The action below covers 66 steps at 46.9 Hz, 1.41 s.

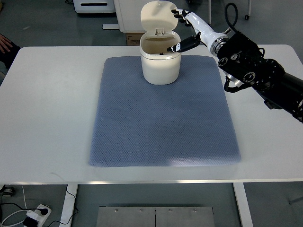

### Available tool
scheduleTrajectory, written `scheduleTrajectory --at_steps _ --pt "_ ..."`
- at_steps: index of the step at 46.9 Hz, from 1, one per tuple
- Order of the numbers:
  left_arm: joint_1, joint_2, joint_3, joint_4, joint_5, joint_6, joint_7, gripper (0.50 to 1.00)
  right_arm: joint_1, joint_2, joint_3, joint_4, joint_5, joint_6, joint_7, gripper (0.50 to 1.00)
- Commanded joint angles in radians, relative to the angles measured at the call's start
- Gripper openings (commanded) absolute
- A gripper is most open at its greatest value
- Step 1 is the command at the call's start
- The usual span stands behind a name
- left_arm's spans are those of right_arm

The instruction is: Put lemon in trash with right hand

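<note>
The white worktop (52,118) carries a blue mat (161,123), bare in front. At its far edge stands the open-lidded trash bin (160,61); the right hand (189,30) hovers over its right rim, fingers (185,45) spread, holding nothing. The lemon is not visible.

My right robot hand (185,29), white with black fingertips, reaches in from the right on a black arm and hangs over the rim of the cream round plastic trash bin (160,64), fingers spread and holding nothing. The bin's hinged lid (159,17) stands upright at its far side. The bin sits at the far edge of a blue-grey textured mat (163,118) on the white counter (52,113).
</note>
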Motion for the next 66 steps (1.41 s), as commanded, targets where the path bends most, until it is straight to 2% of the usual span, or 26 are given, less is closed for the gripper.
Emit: scheduleTrajectory --at_steps 1,22,28,40,57,66 --pt "0.0 0.0 0.0 0.0 0.0 0.0 0.0 1.0 -0.001 0.0 -0.001 0.002 -0.002 0.001 0.0 0.987" --pt "0.0 0.0 0.0 0.0 0.0 0.0 0.0 1.0 -0.001 0.0 -0.014 0.016 -0.003 0.014 0.009 0.998" --pt "0.0 0.0 0.0 0.0 0.0 0.0 0.0 1.0 0.001 0.0 -0.014 0.017 -0.003 0.044 0.009 0.998" --pt "0.0 0.0 0.001 0.0 0.0 0.0 0.0 1.0 0.008 -0.002 -0.007 0.091 -0.003 0.059 0.02 0.998" --pt "0.0 0.0 0.001 0.0 0.0 0.0 0.0 1.0 0.013 -0.153 0.0 0.272 -0.003 0.057 0.04 0.998" --pt "0.0 0.0 0.001 0.0 0.0 0.0 0.0 1.0 -0.003 -0.202 0.012 0.281 -0.002 0.054 0.06 0.998"
